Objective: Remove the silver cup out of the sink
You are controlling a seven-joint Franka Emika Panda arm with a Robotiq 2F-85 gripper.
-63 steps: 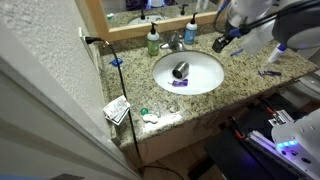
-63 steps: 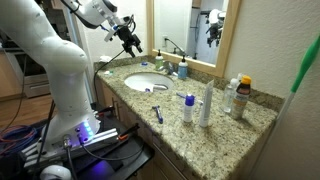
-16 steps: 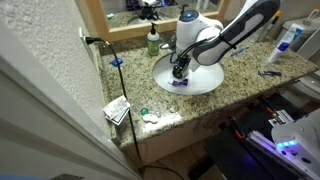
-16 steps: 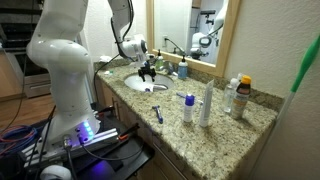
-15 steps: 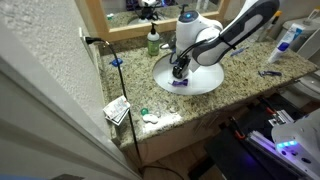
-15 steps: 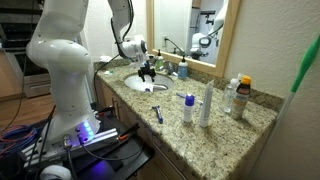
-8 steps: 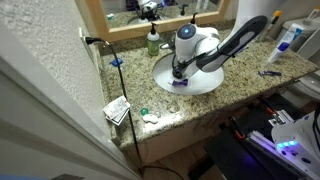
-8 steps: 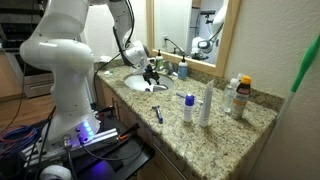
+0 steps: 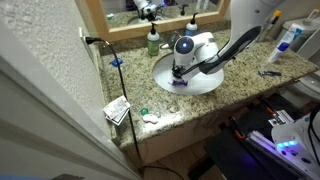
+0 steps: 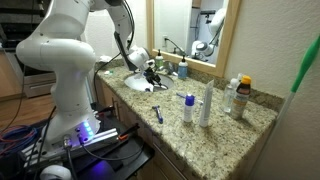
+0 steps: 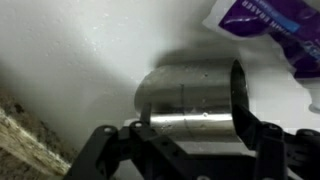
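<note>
The silver cup (image 11: 185,100) lies on its side on the white floor of the sink (image 9: 208,80), seen close up in the wrist view. My gripper (image 11: 188,112) is down in the basin with one finger at each end of the cup, straddling it; the fingers look open around it. In both exterior views the arm reaches down into the sink (image 10: 138,86) and the gripper (image 9: 178,71) (image 10: 152,75) hides the cup.
A purple packet (image 11: 268,25) lies in the sink just beside the cup, also seen in an exterior view (image 9: 179,84). A green soap bottle (image 9: 153,41), a faucet (image 9: 175,43) and a blue bottle (image 9: 190,31) stand behind the basin. Bottles (image 10: 205,104) and a razor (image 10: 158,113) are on the granite counter.
The arm came from above the counter's far side to the sink and has lowered further into the basin over the last half second, bringing the fingers round the cup.
</note>
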